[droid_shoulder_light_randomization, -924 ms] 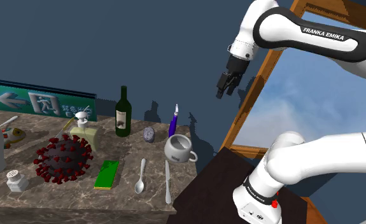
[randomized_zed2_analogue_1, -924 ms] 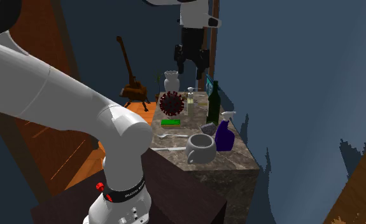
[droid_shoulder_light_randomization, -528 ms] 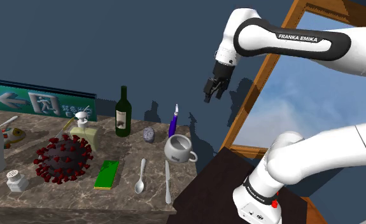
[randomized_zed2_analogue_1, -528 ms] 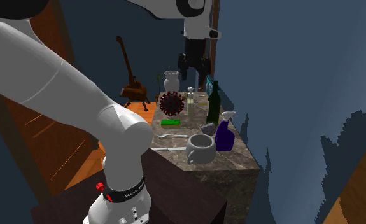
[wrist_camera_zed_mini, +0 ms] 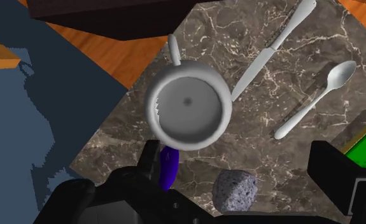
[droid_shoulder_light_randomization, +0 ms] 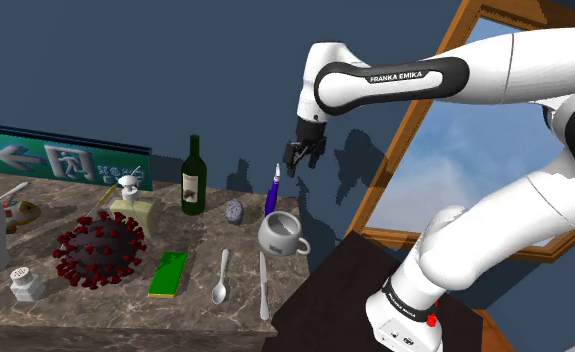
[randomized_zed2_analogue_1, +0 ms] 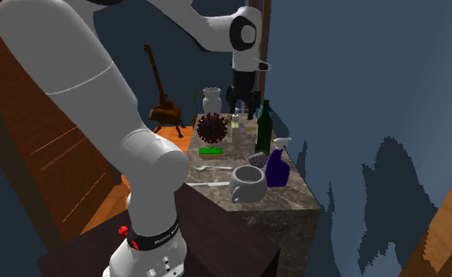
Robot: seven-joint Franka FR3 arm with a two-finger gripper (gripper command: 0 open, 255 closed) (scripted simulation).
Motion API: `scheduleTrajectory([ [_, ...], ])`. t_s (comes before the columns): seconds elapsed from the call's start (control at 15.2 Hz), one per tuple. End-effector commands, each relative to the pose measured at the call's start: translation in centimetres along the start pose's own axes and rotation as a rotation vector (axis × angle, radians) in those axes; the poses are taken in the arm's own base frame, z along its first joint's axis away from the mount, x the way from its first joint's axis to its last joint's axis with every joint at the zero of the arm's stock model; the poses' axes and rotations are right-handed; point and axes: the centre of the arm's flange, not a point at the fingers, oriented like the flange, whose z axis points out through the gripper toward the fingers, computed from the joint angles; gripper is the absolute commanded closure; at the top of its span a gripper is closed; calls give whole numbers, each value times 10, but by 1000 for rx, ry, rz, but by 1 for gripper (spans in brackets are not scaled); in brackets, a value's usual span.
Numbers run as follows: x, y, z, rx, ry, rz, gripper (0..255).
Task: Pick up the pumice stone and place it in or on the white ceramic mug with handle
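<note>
My tool [droid_shoulder_light_randomization: 302,158] hangs high over the table [wrist_camera_zed_mini: 197,32], fingers wide and empty. The grey pumice stone [wrist_camera_zed_mini: 234,189] lies almost straight below, between them, just beside the white mug [wrist_camera_zed_mini: 189,108].

arm [droid_shoulder_light_randomization: 405,78]: stretched high, forearm level | wrist [droid_shoulder_light_randomization: 307,118]: bent downward | jaws: apart, holding nothing

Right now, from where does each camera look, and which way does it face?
Shoulder view: beside the stand, down over the marble table; white arm, open black pincer.
Second exterior view: behind the stand, along the table; arm, pincer.
Wrist view: on the hand, down at the grey handled mug and rough grey pumice stone; black fingers.
All share the mug.
</note>
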Motion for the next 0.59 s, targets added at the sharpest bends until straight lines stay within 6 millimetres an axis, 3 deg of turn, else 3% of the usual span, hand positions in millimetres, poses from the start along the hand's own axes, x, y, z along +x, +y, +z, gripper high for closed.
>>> scheduleTrajectory([
  [0.0, 20, -10, 19, -13, -12, 8, 0],
  [0.53, 94, -51, 95, -68, -59, 37, 0],
])
